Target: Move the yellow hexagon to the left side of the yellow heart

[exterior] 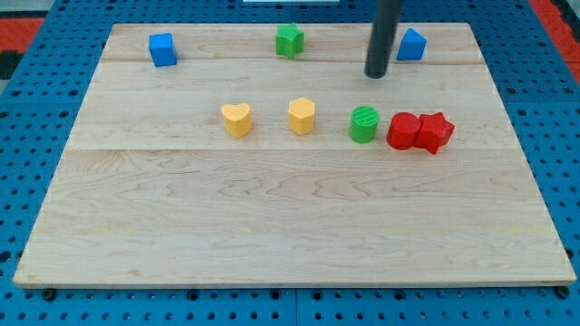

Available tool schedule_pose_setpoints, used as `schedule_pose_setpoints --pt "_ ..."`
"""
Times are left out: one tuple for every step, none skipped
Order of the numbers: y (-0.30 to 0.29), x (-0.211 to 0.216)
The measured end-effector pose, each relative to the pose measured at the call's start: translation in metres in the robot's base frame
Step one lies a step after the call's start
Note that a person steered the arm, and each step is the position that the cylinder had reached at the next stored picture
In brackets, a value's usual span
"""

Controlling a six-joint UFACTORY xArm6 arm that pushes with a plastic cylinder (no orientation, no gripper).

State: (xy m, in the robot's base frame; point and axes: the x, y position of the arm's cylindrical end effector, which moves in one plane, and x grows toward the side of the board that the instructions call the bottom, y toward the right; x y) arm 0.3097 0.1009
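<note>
The yellow heart (236,119) lies left of the board's middle. The yellow hexagon (302,116) stands just to its right, a small gap between them. My tip (377,75) is at the end of the dark rod near the view's top, up and to the right of the hexagon and above the green cylinder (364,123). It touches no block.
A red cylinder (403,130) and a red star (434,132) touch each other right of the green cylinder. A blue cube (163,49), a green block (289,40) and a blue block (411,44) sit along the top edge of the wooden board (290,226).
</note>
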Motion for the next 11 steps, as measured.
schedule_pose_setpoints --pt "-0.04 0.041" --pt "-0.09 0.074" --pt "-0.128 0.084" --pt "-0.115 0.112" --pt "-0.122 0.145" --pt "-0.157 0.159" --pt "-0.187 0.159" --pt "-0.222 0.162" --pt "-0.225 0.194" --pt "-0.258 0.212" --pt "-0.254 0.19"
